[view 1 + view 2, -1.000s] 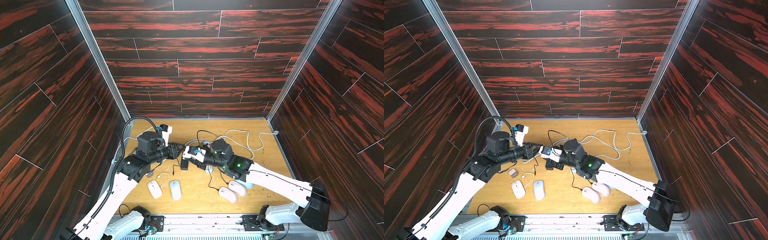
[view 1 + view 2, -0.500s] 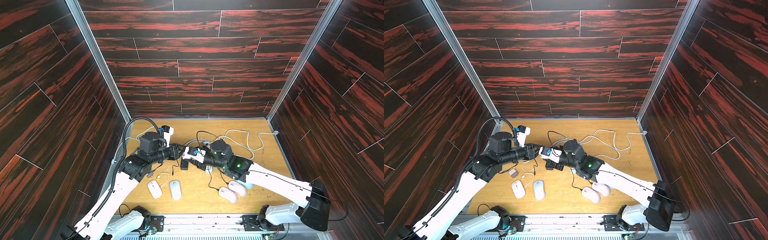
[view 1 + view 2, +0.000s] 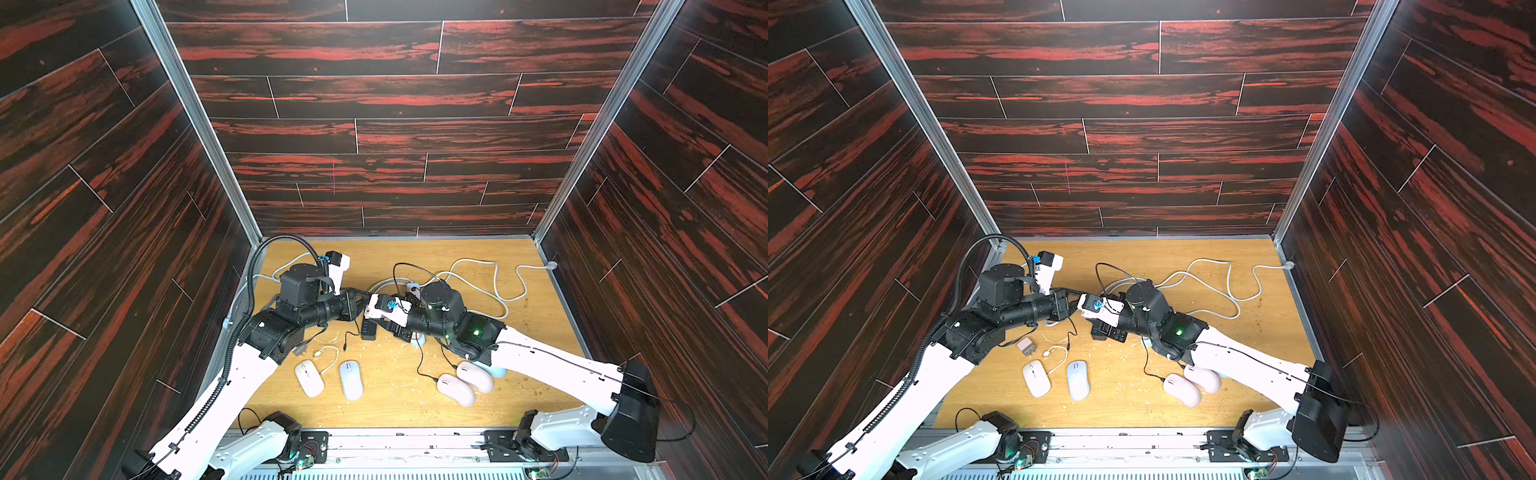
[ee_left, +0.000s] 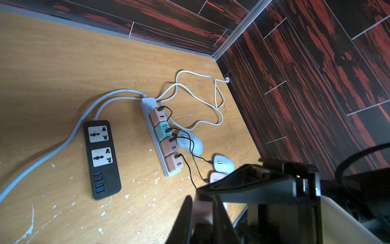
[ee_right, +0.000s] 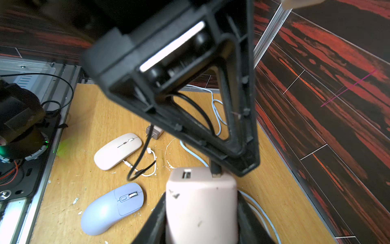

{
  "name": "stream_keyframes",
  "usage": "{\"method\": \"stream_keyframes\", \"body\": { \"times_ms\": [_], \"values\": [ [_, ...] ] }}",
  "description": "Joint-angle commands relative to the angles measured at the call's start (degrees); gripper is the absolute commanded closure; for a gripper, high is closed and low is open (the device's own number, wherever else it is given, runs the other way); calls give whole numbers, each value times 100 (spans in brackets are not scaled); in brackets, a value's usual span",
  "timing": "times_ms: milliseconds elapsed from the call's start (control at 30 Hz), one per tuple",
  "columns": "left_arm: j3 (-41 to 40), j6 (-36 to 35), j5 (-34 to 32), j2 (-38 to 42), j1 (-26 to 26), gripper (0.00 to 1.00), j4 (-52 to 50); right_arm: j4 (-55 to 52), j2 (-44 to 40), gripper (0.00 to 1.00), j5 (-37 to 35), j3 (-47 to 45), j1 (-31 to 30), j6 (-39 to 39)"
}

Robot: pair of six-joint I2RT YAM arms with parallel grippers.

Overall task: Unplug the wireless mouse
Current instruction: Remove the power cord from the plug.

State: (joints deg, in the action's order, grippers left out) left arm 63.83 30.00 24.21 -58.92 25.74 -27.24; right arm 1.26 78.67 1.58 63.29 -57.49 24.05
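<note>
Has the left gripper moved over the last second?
Yes, slightly: in a top view the left gripper edged rightward relative to the black power strip, toward the pink charger.

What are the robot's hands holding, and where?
The right gripper clamps the pink charger block by its sides, between its jaws. The left gripper pinches the black plug stuck in the block's end.

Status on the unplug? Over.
Right gripper shut on charger. Left gripper at the plug, grip unclear. Plug still in charger. Nothing in the way.
</note>
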Motion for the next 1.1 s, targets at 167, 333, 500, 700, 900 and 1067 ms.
{"method": "stream_keyframes", "body": {
  "times_ms": [167,333,500,700,900,1067],
  "values": [
    [-13,-55,-70,29,-28,98,-147,296,-71,89,-165,2,-16,-142],
    [41,-64,-173,79,-27,100,-173,293,-45,90,-245,-35,-14,-168],
    [86,-98,-402,306,-25,100,-206,262,-33,92,-303,-129,-16,-169],
    [124,-133,-536,599,-39,100,-129,230,-18,94,-359,-234,-14,-191],
    [257,-331,-502,624,-41,100,-356,99,-27,98,-472,-275,-16,-123],
    [451,-556,-414,599,-43,100,-759,-185,-26,100,-696,-276,-7,100]
  ]
}}
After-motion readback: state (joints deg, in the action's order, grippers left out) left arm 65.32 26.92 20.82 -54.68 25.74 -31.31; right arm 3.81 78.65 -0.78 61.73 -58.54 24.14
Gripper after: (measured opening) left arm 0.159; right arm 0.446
